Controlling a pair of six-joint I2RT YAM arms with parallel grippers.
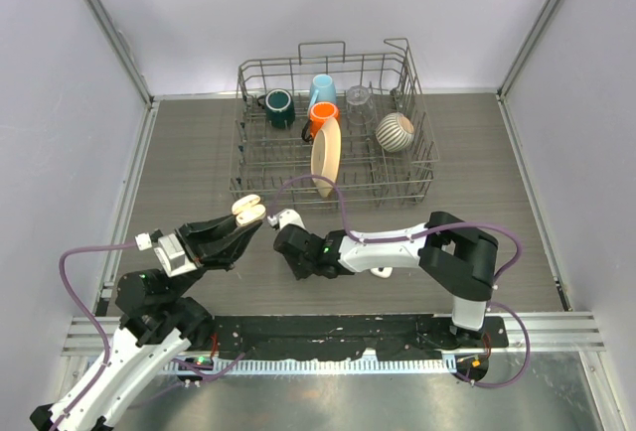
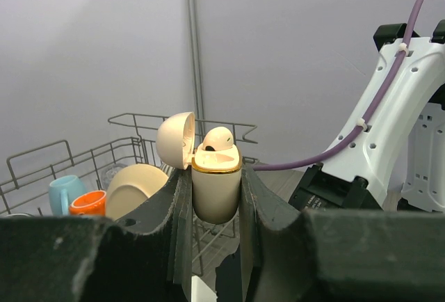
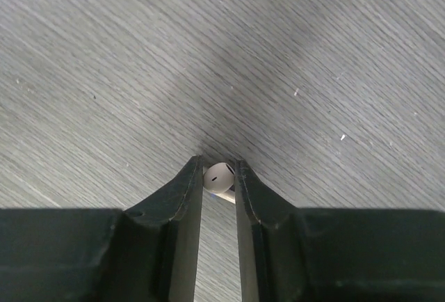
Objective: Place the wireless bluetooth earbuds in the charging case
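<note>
The right gripper (image 3: 218, 168) is clenched on a white earbud (image 3: 220, 175). The rounded head, marked with a dark oval slot, sits between the tips, and the short stem slants off under one finger, low over the worktop (image 3: 313, 72) by the middle of the near edge. The left gripper (image 2: 216, 177), nearer the left edge, grasps the cream case (image 2: 215, 201) upright with its lid open. Only its wrist view shows a seated earbud (image 2: 217, 138), head up; from above the pinched one is hidden

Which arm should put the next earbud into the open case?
Right. The right fingers pinch a loose earbud, so that arm can probably carry it over. The left fingers are clamped on the open case, which holds a seated earbud.
</note>
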